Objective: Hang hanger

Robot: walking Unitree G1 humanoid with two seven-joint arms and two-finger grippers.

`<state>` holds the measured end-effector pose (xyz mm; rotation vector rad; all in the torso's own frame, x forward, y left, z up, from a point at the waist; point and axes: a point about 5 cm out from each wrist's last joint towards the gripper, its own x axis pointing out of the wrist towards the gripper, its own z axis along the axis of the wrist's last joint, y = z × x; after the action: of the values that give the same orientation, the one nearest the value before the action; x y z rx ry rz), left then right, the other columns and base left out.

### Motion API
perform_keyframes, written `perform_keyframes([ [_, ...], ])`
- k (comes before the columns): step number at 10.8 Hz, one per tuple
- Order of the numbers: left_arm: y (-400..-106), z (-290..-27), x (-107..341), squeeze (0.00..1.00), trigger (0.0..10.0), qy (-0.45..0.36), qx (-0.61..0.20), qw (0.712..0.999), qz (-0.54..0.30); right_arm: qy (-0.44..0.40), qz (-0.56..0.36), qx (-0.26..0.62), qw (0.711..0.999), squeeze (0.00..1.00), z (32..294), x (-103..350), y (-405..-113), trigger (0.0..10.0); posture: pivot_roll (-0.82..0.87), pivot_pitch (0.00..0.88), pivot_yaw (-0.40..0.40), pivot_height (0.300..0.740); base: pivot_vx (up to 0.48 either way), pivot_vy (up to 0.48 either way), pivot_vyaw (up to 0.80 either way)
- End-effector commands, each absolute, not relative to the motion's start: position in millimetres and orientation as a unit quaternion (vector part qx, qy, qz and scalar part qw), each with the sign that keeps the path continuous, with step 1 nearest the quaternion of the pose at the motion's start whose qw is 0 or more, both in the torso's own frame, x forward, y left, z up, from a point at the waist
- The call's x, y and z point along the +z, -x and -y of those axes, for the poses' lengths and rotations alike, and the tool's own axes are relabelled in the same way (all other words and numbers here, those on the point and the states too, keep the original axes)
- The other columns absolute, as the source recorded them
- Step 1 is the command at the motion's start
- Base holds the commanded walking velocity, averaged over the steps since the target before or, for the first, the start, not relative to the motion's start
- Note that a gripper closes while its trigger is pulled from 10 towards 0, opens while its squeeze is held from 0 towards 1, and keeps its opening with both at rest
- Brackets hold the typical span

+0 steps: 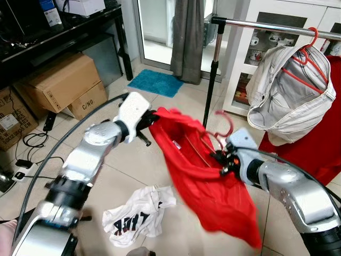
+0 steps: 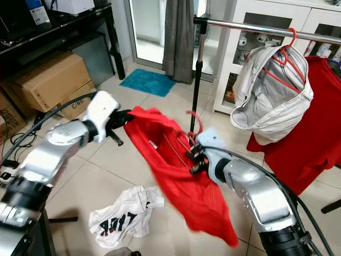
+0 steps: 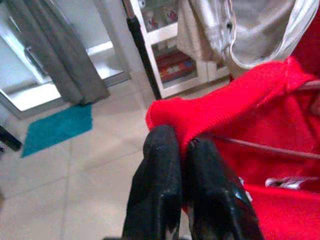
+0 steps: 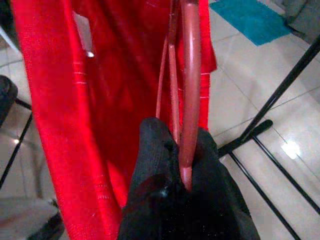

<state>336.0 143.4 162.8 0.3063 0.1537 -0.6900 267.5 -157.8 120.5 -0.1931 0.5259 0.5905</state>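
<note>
Between both grippers, apparently clamped: red shirt (image 1: 224, 128)

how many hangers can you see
2, perhaps more hidden. One red hanger sits inside the red garment, gripped by the right tool. Another red hanger hangs on the rack rail, carrying a beige garment.

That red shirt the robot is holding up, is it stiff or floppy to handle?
Probably floppy: the red shirt sags between the left gripper and the right gripper. It looks light. The hanger inside seems stiffer, keeping its hook shape.
</note>
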Motion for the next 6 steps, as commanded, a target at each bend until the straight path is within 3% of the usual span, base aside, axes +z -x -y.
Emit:
perform_keyframes([
  [1, -335.9, -149.2, 171.4, 1.0, 10.0, -0.139, -0.331, 0.931, -0.062, 0.09, -0.241, 0.275, 0.926, 0.0, 162.0, 129.2, -273.3, 0.0, -0.05, 0.0, 0.068, 0.74, 0.0, 0.0, 0.0],
  [3, -335.6, -174.7, 173.3, 1.0, 10.0, -0.122, -0.293, 0.946, -0.058, 0.084, -0.233, 0.279, 0.928, 0.0, 168.2, 133.5, -274.5, 0.0, -0.05, 0.0, 0.068, 0.74, 0.0, 0.0, 0.0],
  [5, -336.3, -216.7, 176.6, 1.0, 10.0, -0.123, -0.207, 0.969, -0.061, 0.049, -0.218, 0.306, 0.926, 0.0, 174.1, 144.8, -273.6, 0.0, -0.04, 0.0, 0.062, 0.74, 0.0, 0.0, 0.0],
  [6, -336.7, -222.3, 176.0, 1.0, 10.0, -0.125, -0.194, 0.971, -0.064, 0.038, -0.216, 0.312, 0.925, 0.0, 174.2, 147.0, -273.1, 0.0, -0.04, 0.0, 0.062, 0.74, 0.0, 0.0, 0.0],
])
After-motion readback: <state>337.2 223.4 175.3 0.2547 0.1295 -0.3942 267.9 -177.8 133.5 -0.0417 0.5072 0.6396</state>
